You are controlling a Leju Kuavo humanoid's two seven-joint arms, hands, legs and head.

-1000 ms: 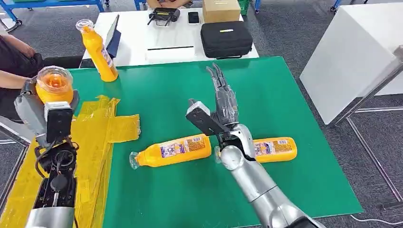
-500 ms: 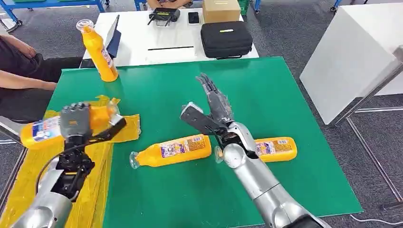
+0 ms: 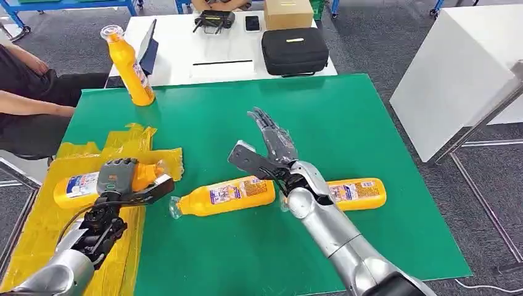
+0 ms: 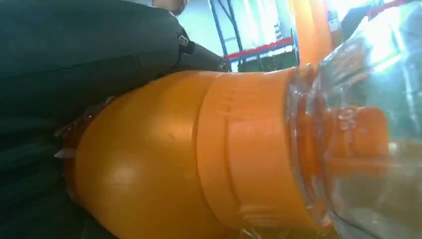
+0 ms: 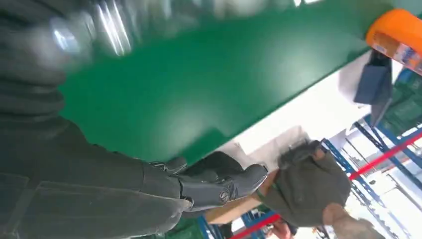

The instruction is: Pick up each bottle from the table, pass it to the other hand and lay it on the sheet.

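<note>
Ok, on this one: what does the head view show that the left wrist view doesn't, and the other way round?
Head view alone: the green table, the yellow sheet, the left hand gripping a bottle low over that sheet, the open right hand, two bottles lying on the table and one standing at the far edge.

Left wrist view alone: a close look at the held bottle's orange shoulder and clear cap.

Both: the held bottle and the seated person.
</note>
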